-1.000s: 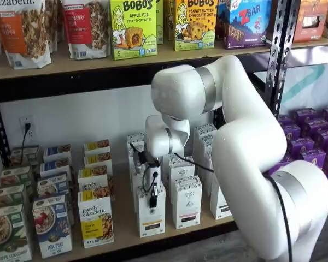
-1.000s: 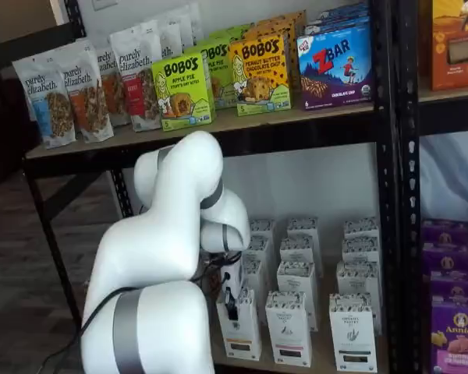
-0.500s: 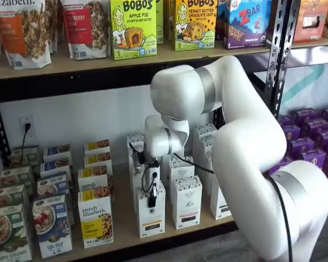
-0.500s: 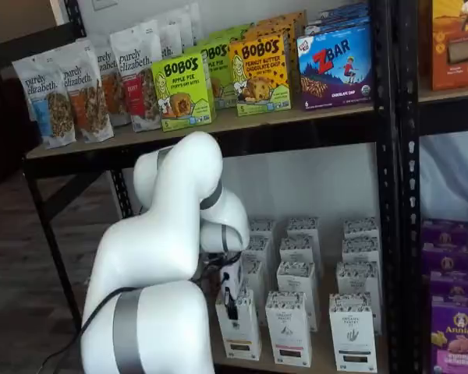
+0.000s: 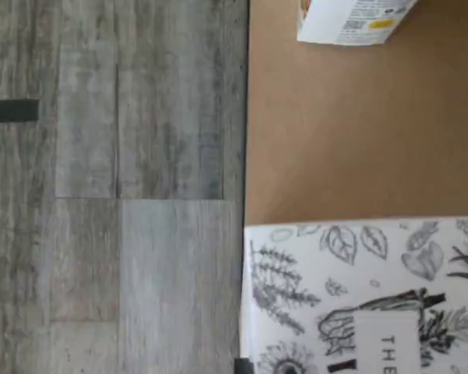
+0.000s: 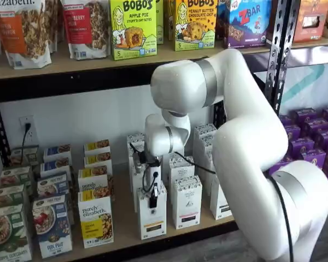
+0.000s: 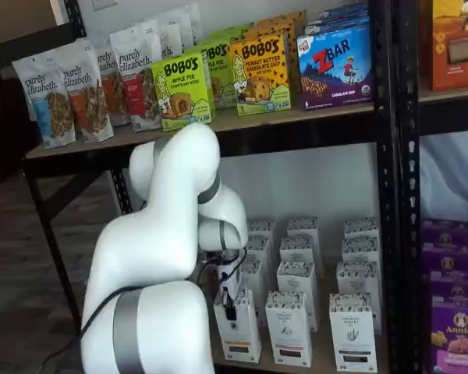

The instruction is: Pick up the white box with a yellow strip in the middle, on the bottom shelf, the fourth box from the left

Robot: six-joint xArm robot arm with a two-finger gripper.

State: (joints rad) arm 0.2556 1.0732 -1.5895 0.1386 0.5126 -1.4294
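- The gripper (image 6: pixel 152 201) hangs right at the top front of the white box (image 6: pixel 151 218); I cannot tell if it pinches.
- The white box stands at the bottom shelf's (image 6: pixel 126 218) near edge.

I see a white wall (image 6: pixel 87 114) with a power outlet (image 6: pixel 26 126) behind the black uprights (image 7: pixel 405 179), and grey wood-plank floor (image 5: pixel 117 195) below.

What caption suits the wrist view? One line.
Looking down on the leaf-printed top of the white box, the tan bottom shelf and grey plank floor beyond.
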